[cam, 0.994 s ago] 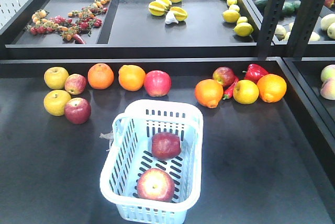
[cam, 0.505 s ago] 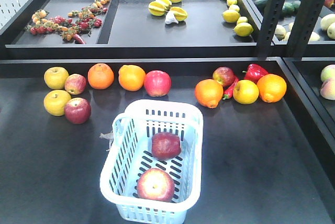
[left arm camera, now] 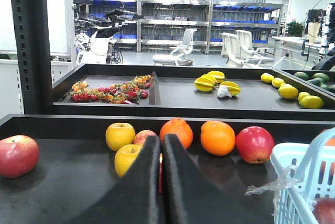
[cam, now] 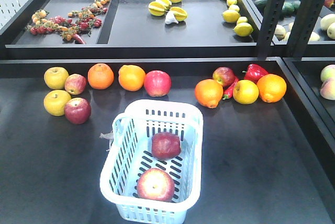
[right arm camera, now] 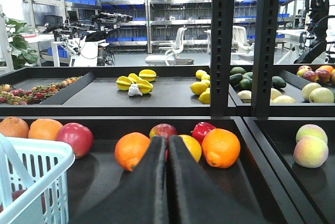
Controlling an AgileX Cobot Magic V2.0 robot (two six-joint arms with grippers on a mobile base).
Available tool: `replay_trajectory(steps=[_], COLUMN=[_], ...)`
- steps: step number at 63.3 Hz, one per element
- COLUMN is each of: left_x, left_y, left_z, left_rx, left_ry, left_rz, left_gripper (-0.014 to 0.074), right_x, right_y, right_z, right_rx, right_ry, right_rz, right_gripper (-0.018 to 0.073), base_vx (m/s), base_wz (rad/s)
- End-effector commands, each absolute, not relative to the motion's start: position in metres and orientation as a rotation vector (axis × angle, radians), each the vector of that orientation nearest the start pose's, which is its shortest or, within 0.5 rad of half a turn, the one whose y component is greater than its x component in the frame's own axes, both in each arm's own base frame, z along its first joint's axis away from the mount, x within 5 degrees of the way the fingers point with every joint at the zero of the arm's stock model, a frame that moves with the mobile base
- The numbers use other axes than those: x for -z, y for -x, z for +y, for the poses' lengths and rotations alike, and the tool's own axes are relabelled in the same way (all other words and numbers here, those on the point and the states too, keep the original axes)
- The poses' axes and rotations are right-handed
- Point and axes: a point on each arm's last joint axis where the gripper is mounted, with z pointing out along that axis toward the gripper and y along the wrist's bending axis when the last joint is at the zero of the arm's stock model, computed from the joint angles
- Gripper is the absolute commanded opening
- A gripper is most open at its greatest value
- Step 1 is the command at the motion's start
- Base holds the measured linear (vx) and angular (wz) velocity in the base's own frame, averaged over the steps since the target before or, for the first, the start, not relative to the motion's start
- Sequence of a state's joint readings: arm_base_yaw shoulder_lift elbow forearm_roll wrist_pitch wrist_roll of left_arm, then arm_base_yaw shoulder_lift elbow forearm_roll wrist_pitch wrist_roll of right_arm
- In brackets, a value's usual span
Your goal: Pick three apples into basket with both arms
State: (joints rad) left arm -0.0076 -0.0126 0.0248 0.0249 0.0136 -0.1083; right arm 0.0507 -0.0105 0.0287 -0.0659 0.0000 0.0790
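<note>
The pale blue basket [cam: 163, 107] stands in the near middle of the table and holds two red apples [cam: 166, 146] [cam: 155, 184]. More red apples lie in the fruit row behind: one dark red [cam: 77, 110], one pinkish [cam: 75, 84], one bright red [cam: 157, 83], and one at the right [cam: 223, 76]. Neither arm shows in the front view. My left gripper [left arm camera: 161, 139] is shut with nothing in it, low over the table and facing the left fruit group. My right gripper [right arm camera: 167, 139] is also shut and empty, facing the right group, where an apple [right arm camera: 163, 130] sits just behind its tips.
Oranges [cam: 100, 76] [cam: 209, 93], yellow apples [cam: 56, 77] and a red pepper [cam: 255, 72] share the row. A raised shelf behind holds yellow fruit [cam: 167, 7]. Black uprights [cam: 272, 14] stand at the right. The left wrist view shows another red apple [left arm camera: 18, 155] at far left.
</note>
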Motion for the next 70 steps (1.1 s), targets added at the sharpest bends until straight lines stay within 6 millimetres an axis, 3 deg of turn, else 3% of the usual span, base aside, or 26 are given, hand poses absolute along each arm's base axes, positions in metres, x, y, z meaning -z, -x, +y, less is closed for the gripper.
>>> replay_trajectory(steps=[1,70], left_x=[-0.2046,-0.2046], left_y=[-0.0556,-0.0556], left_z=[-0.0006,-0.0006], left_rx=[0.090,0.090], left_ry=[0.065,0.065], left_rz=[1.437,1.437], left_gripper=[-0.0006,-0.0006], right_x=[-0.2061,-0.2005], right_y=[-0.0557,-0.0563], right_z=[0.0031,0.0027], right_rx=[-0.043,-0.075], right_ry=[0.037,0.001], right_rz=[1.434,1.496], right_gripper=[-0.0009,-0.0009], base_vx=[0.00,0.00], base_wz=[0.00,0.00])
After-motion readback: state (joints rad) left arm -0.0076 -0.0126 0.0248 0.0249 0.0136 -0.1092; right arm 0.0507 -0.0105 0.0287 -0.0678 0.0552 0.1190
